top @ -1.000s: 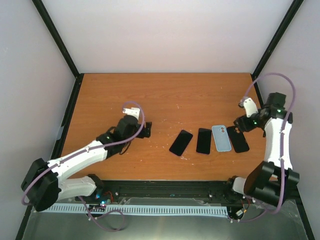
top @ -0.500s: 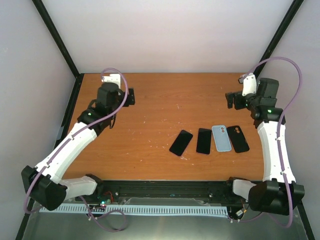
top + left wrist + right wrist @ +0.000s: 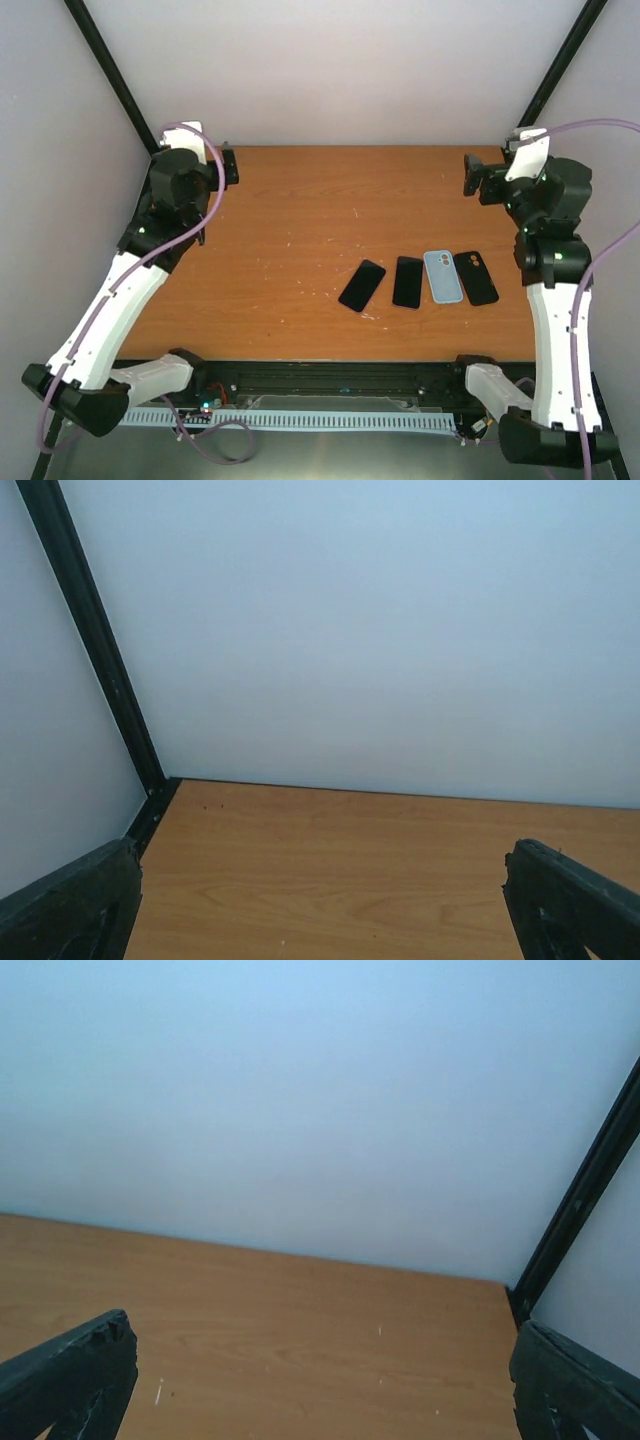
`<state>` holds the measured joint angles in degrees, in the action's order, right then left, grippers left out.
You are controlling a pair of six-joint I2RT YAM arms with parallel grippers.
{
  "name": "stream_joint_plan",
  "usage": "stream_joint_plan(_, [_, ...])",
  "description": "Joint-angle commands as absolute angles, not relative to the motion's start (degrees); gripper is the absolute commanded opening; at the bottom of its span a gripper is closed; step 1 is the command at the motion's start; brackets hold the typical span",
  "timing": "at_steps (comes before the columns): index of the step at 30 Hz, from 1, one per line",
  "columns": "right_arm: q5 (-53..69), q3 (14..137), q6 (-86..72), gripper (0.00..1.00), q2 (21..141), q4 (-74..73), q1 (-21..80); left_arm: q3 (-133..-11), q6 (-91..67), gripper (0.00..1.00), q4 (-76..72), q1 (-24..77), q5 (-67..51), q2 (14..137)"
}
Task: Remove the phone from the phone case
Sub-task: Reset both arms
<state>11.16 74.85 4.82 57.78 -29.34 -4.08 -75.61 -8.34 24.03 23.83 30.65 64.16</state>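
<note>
- The light blue phone case (image 3: 443,276) lies flat at the lower right of the overhead view, its camera cut-out towards the far wall. From above I cannot tell whether a phone sits inside it.
- Just to its right, almost touching, lies a black case (image 3: 477,278), also flat. Its contents are just as hard to judge.
- Left of the blue case lies an upright black phone (image 3: 407,282). Further left is a tilted black phone (image 3: 362,285), its top leaning right.
- All four form a row on the wooden table (image 3: 300,210), and nothing has hold of them.
- The left arm (image 3: 120,290) reaches up the left side of the frame. The left gripper (image 3: 228,165) is raised at the upper left, over the table's far corner.
- Its jaws are spread wide with nothing between them. In the wrist view its fingers (image 3: 70,905) stand at the two bottom corners, with bare wood and white wall (image 3: 350,630) between.
- The right arm (image 3: 560,310) rises up the right edge. The right gripper (image 3: 472,176) is at the upper right, equally wide apart and empty.
- Both grippers are well apart from the row.
</note>
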Motion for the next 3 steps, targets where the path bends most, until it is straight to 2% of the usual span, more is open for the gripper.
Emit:
stream_joint_plan(1, [11.66, 75.80, 3.82, 1.00, 57.19, -28.95, -3.69, -78.13, -6.34, 1.00, 24.97, 23.49, 30.14, 63.40])
stream_joint_plan(3, [11.02, 76.29, 3.36, 1.00, 58.07, -29.71, -3.65, -77.69, -6.81, 1.00, 25.13, 23.52, 29.20, 63.70])
